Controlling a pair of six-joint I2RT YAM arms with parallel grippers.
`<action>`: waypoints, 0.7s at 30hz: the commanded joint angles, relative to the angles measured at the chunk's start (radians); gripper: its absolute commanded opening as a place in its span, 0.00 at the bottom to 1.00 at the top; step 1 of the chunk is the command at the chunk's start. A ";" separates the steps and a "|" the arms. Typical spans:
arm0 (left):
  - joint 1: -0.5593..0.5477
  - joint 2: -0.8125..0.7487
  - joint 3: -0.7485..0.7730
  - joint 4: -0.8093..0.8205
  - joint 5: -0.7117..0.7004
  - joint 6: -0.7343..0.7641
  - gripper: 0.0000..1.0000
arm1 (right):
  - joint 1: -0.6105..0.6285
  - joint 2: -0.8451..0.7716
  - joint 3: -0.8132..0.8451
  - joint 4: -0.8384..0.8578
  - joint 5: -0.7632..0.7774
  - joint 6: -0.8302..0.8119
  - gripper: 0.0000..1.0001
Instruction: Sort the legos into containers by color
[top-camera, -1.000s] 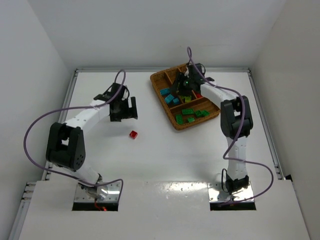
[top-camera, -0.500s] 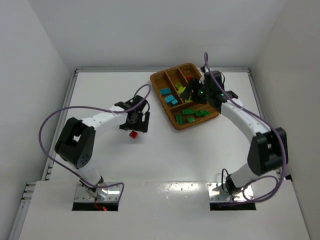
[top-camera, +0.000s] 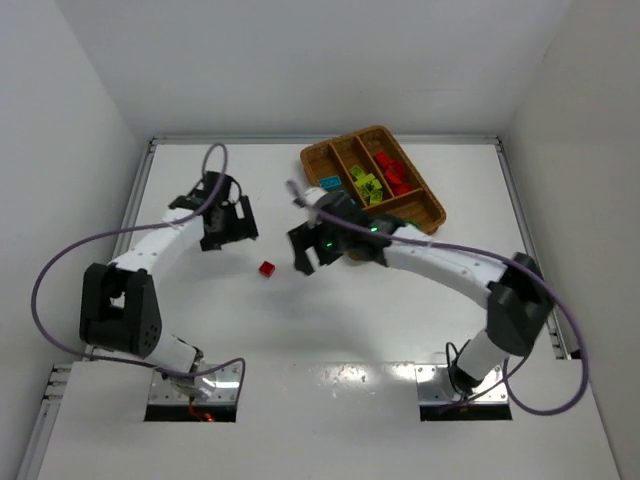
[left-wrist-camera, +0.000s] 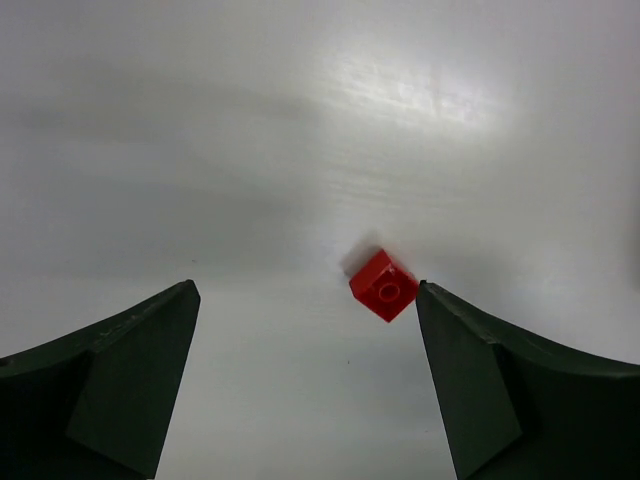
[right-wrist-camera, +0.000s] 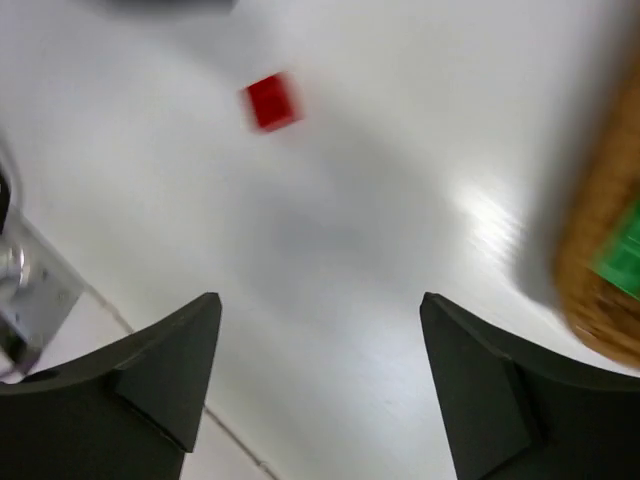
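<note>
Small red studded plastic lego brick (left-wrist-camera: 384, 286) is lying on the table, well below the fingertips of the left gripper (left-wrist-camera: 305, 290), its 2 fingers standing wide apart, empty; right gripper (right-wrist-camera: 320, 300) is gaping empty too, brick ahead of its fingers.

Overhead view looks down; both wrist views close, sharing red lego (left-wrist-camera: 384, 287).

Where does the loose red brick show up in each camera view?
Top external: loose red brick on the table, left of centre.
Left wrist: right of centre, just below mid-height.
Right wrist: upper left, blurred.
Shared landmark: wicker tray, top external's upper centre and right wrist's right edge; not in left wrist.
</note>
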 joint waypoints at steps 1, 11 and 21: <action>0.112 -0.060 0.091 -0.052 0.078 -0.060 0.97 | 0.155 0.163 0.119 -0.034 0.095 -0.155 0.82; 0.350 -0.131 0.089 -0.097 0.029 -0.164 0.97 | 0.249 0.461 0.299 0.165 0.209 -0.200 0.84; 0.490 -0.177 0.043 -0.043 0.110 -0.166 0.97 | 0.249 0.673 0.419 0.233 0.202 -0.218 0.81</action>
